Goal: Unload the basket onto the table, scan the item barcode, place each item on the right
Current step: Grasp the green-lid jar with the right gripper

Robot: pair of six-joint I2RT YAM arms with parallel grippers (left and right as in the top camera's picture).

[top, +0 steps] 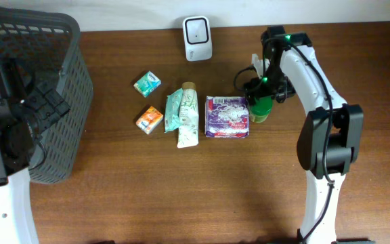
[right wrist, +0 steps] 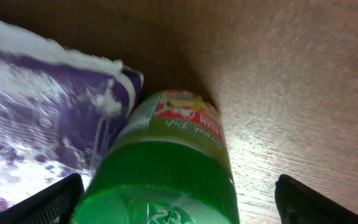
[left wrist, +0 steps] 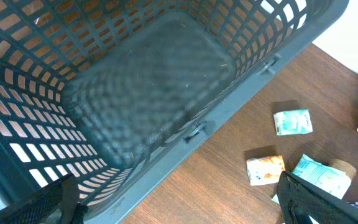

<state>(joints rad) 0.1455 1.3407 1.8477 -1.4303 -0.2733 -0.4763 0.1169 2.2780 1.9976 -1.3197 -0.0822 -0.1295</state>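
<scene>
R claw open astride green bottle
Bottle stood upright on surface, just beside purple pack; not gripped. L claw open over basket, only mesh floor seen inside.

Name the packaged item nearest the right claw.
The green-capped bottle, standing just right of the purple packet. The right claw straddles it alone, fingers open on either side.

Bottom edge cuts off the blurred green bottle
</scene>
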